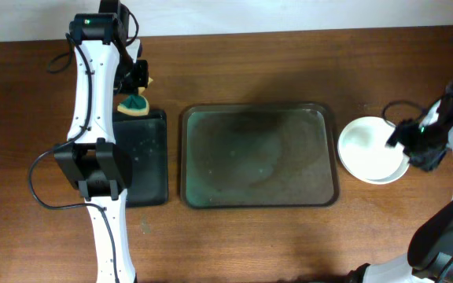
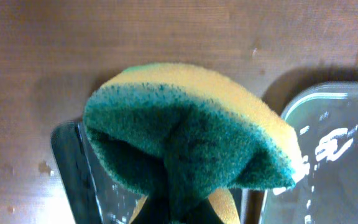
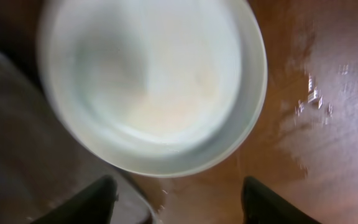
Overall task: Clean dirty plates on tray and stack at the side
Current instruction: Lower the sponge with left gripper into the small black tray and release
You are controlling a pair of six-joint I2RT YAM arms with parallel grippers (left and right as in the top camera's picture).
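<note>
Overhead: on the brown wooden bench (image 1: 289,236), the tray (image 1: 184,157) lies mid-bench, with the plates (image 1: 368,148) stacked just to its right. The left arm (image 1: 93,79) reaches past the black tray (image 1: 152,173).

Left wrist: the left fingers (image 2: 173,211) pinch a folded sponge (image 2: 185,124).

Right wrist: the right fingers (image 3: 263,202) are spread apart over the blurred plates.

The tray (image 1: 258,157) is lying in the centre of the frame, its bare floor giving a gripper room to descend inside the raised rim. The left arm (image 1: 93,118) is stretching down the left side, overlapping the black tray (image 1: 152,169), and the sponge (image 1: 134,104) is hanging over that tray's upper end. At right, the stack of plates (image 1: 368,145) is sitting just beside the tray, with the right gripper (image 1: 399,143) crowding its right edge.
</note>
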